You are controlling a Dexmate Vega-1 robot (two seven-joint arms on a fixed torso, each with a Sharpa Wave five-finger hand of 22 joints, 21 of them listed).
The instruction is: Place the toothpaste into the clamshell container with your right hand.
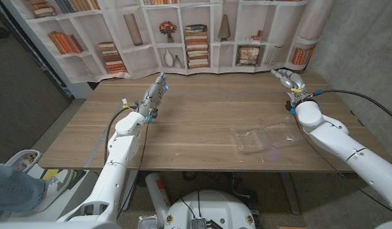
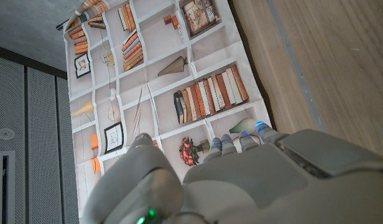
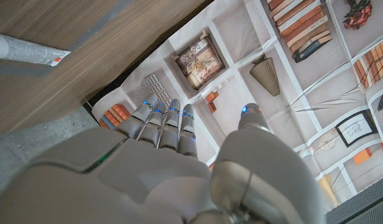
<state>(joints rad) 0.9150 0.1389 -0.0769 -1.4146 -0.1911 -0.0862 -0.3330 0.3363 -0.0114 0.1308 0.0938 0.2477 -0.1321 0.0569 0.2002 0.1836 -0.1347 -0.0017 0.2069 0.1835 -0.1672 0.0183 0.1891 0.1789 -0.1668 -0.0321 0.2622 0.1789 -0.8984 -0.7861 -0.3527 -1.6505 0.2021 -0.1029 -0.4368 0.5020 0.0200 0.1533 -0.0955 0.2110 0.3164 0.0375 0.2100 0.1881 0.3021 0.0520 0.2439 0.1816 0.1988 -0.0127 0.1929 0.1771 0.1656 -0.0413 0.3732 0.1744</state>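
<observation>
The clear clamshell container (image 1: 267,137) lies open on the wooden bench (image 1: 196,121) at about four o'clock from its middle. The right hand (image 1: 287,78) hovers over the far right corner, at one o'clock from the container, fingers bent and close together, holding nothing. The toothpaste (image 3: 27,48) lies on the bench near that hand. The left hand (image 1: 155,93) is raised toward ten o'clock, fingers extended, also holding nothing.

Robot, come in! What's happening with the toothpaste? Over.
Left hand and right hand open, holding nothing. Toothpaste on the table, untouched. Clamshell container lies open. Nothing blocking it.
</observation>
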